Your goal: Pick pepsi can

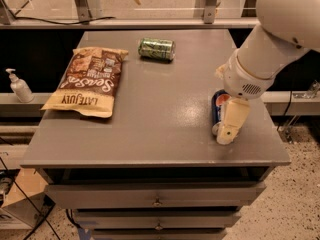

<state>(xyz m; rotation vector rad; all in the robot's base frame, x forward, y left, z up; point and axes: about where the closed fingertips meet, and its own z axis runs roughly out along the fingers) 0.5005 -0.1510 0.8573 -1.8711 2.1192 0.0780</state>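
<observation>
Three things lie on the grey counter [160, 134]: a pepsi can [217, 112], a green can [156, 49] and a brown chip bag [89, 81]. The pepsi can is on its side near the right edge, towards the front, with its length running roughly front to back. I can see a strip of dark blue, a bit of the red and white logo at its far end, and a silver end nearest me.

The rest of the can is hidden by the gripper [227, 129]. It hangs low over the can's right side, at the end of the big white arm [272, 44] that reaches in from the upper right. One cream-coloured part of it slants down and forward across the can, with its tip close to the counter beside the can's near end. From where I stand, the can sits just left of that part and partly behind it. The jaws are wide open, but I cannot tell whether they touch the can. The can rests on the counter.

The green can lies on its side at the back, well apart from the pepsi can. The chip bag lies flat on the left half. A pump bottle [20, 85] stands on a lower ledge to the left, and drawers [157, 195] sit under the counter.
</observation>
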